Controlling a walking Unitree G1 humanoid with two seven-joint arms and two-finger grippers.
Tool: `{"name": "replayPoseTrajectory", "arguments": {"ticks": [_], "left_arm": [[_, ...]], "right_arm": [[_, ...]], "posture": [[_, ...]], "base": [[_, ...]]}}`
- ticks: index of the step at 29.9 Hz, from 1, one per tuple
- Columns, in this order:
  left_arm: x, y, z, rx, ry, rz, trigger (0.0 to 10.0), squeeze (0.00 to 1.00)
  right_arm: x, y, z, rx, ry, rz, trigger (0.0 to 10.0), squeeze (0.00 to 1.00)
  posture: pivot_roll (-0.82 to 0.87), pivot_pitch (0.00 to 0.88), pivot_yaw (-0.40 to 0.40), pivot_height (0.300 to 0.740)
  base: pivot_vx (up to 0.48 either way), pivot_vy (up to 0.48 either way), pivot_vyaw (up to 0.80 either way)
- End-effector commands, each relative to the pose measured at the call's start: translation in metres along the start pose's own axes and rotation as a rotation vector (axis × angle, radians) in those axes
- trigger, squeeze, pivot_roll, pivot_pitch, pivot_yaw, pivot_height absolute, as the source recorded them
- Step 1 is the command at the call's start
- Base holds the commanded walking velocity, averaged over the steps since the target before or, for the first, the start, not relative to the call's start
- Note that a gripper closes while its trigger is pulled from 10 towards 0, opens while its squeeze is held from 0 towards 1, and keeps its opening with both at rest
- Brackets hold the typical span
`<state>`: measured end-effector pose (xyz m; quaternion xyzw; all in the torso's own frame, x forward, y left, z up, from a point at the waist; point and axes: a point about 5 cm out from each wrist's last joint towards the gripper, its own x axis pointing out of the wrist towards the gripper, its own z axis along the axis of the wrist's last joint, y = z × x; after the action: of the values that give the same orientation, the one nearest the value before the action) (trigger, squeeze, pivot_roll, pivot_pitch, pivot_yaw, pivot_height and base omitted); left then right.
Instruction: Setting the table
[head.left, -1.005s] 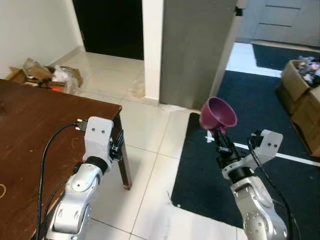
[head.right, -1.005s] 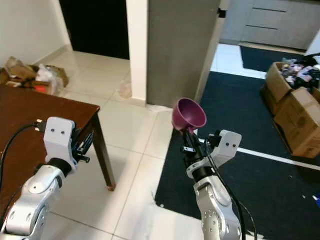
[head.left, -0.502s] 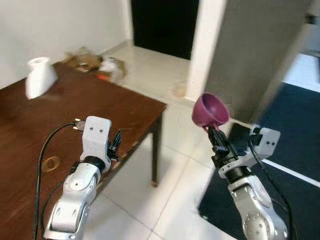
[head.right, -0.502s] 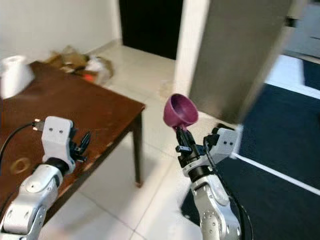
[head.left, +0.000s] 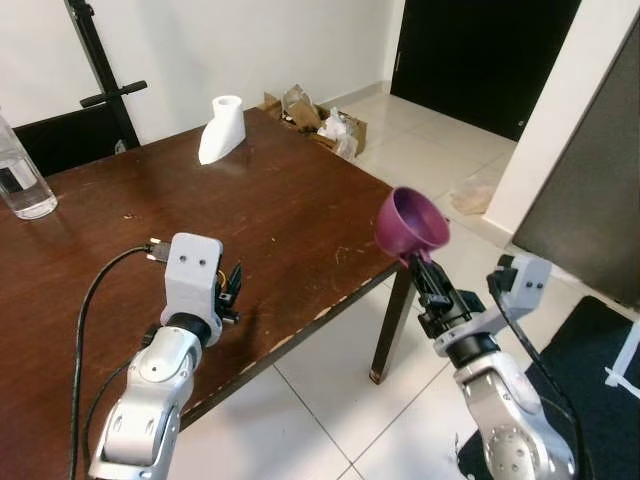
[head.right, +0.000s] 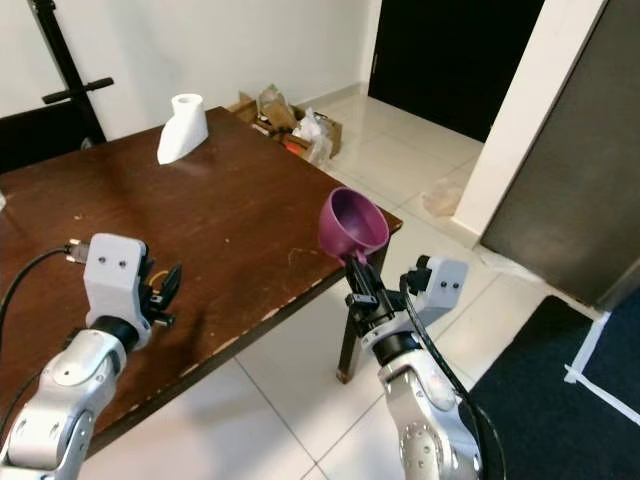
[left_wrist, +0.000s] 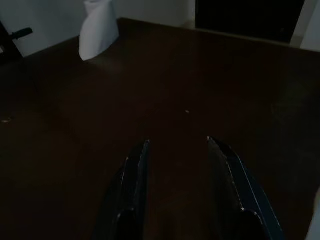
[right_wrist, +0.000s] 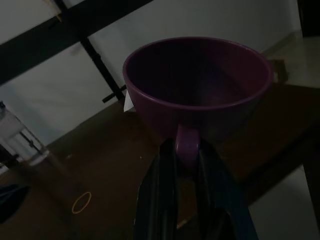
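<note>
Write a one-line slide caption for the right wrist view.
Right gripper pinches the handle of a purple cup, held above the dark wooden table.

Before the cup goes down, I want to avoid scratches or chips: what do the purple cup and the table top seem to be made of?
The purple cup looks like glazed ceramic or perhaps hard plastic: thick rim, smooth even colour, soft sheen. The right gripper holds it by the handle. The table top looks like dark varnished wood: reddish-brown, faintly glossy, with pale chips along its near edge.

Brown table (head.left: 290, 215), white tile floor (head.left: 330, 400)
</note>
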<state>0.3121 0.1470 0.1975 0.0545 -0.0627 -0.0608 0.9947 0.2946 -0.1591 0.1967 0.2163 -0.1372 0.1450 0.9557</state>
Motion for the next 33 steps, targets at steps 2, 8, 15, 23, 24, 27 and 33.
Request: {"name": "replayPoseTrajectory", "arguments": {"ticks": [2,8,15,23,24,27,33], "left_arm": [[-0.0020,0.0063,-0.0043,0.017,0.027,0.023,10.0,0.00],[-0.0014,0.0066,-0.0048,0.020,0.032,0.025,10.0,0.00],[-0.0002,0.0067,-0.0049,0.024,0.036,0.031,10.0,0.00],[0.0018,0.0091,-0.0057,0.034,0.052,0.054,10.0,0.00],[0.0018,0.0091,-0.0057,0.034,0.052,0.054,10.0,0.00],[0.0026,0.0099,-0.0058,0.035,0.056,0.063,10.0,0.00],[0.0054,0.0149,-0.0043,0.073,0.050,0.106,10.0,0.00]], "right_arm": [[0.0000,0.0046,-0.0014,0.009,0.006,0.017,10.0,0.00],[-0.0001,0.0049,-0.0018,0.009,0.007,0.019,10.0,0.00],[-0.0004,0.0047,-0.0018,0.007,0.007,0.018,10.0,0.00],[-0.0005,0.0046,-0.0022,0.006,0.009,0.017,10.0,0.00],[-0.0005,0.0046,-0.0022,0.006,0.009,0.017,10.0,0.00],[-0.0006,0.0045,-0.0023,0.006,0.009,0.017,10.0,0.00],[-0.0003,0.0034,-0.0020,0.003,0.005,0.008,10.0,0.00]], "posture": [[0.06,0.112,0.066,0.740],[0.06,0.113,0.067,0.740],[0.06,0.113,0.068,0.740],[0.06,0.112,0.068,0.740],[0.06,0.112,0.068,0.740],[0.06,0.112,0.068,0.740],[0.06,0.111,0.070,0.740]], "base": [[0.000,0.000,0.79],[0.000,0.000,0.79],[0.000,0.000,0.79],[0.000,0.000,0.79],[0.000,0.000,0.79],[0.000,0.000,0.79],[0.000,0.000,0.79]]}}
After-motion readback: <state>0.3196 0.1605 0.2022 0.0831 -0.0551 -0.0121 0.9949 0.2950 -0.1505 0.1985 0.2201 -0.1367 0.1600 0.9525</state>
